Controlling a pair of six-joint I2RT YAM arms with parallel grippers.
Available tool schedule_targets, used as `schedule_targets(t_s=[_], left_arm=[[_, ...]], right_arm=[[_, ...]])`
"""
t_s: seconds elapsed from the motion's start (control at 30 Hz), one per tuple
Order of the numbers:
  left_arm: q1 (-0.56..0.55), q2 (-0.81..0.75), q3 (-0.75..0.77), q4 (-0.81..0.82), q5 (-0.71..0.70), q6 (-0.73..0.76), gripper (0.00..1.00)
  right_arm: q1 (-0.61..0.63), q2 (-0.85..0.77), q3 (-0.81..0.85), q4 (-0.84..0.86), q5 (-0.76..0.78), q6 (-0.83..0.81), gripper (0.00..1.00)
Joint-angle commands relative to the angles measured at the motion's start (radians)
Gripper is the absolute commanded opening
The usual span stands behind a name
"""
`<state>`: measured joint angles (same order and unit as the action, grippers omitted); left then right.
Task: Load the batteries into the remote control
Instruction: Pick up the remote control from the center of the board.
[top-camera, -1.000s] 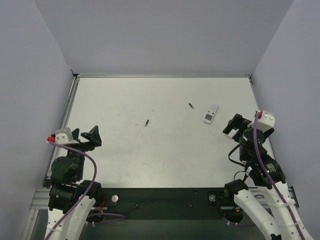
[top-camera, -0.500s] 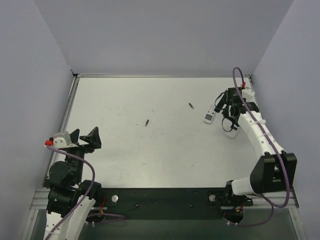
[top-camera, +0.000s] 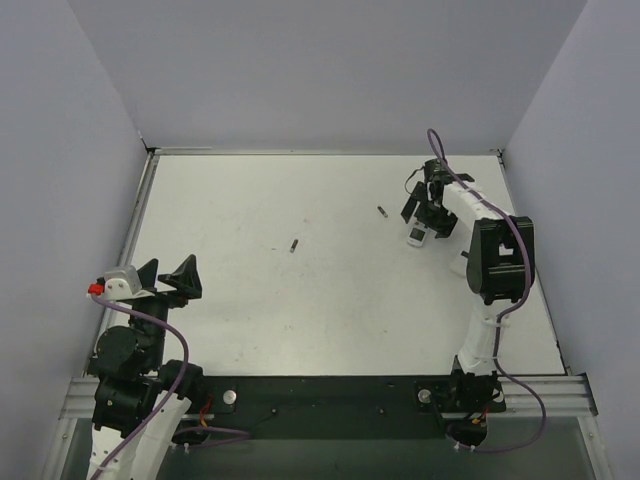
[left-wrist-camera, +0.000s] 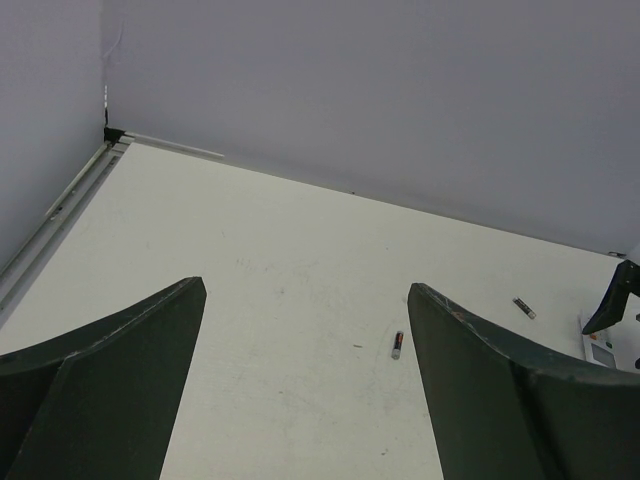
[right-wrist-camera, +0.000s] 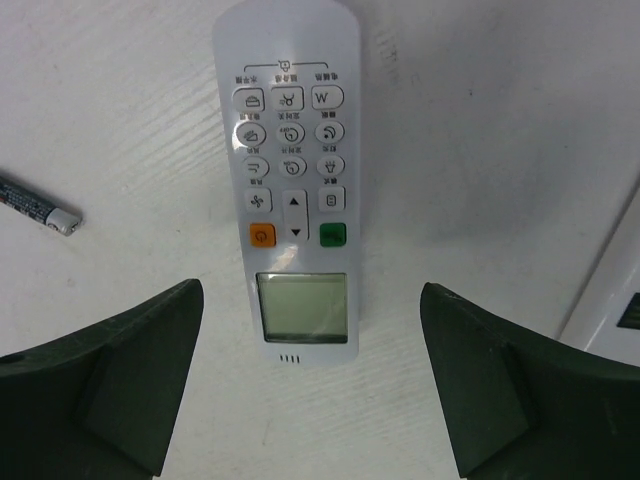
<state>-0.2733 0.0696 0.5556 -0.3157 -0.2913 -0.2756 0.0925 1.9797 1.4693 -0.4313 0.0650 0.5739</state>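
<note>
One battery cut off at view's edge, remote control wholly visible

The right arm extends far over the white table toward its back right corner. The right gripper hangs directly over the remote control, with its dark fingers spread to either side. Only the near end of the remote shows beneath them. One battery lies just to the left of it, and the other battery lies well apart, near the table's middle. The left gripper sits folded back by the near left edge, jaws wide, holding nothing.
</note>
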Motion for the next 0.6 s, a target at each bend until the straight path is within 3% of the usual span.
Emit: schedule_targets(t_s=[0.0,0.23,0.43,0.57], left_arm=[[-0.003,-0.007,0.006,0.024,-0.011,0.016,0.93],[-0.003,-0.008,0.006,0.026,-0.006,0.016,0.93],[-0.003,-0.001,0.004,0.029,0.006,0.015,0.94],[-0.001,0.010,-0.003,0.039,0.040,-0.003,0.93]], right_arm=[[0.012,0.044,0.091,-0.049,-0.018,-0.022,0.83],[0.016,0.139,0.134,-0.099,0.007,-0.035,0.70],[0.016,0.127,0.099,-0.099,0.009,-0.057,0.47],[0.039,0.044,0.008,-0.066,0.022,-0.051,0.24]])
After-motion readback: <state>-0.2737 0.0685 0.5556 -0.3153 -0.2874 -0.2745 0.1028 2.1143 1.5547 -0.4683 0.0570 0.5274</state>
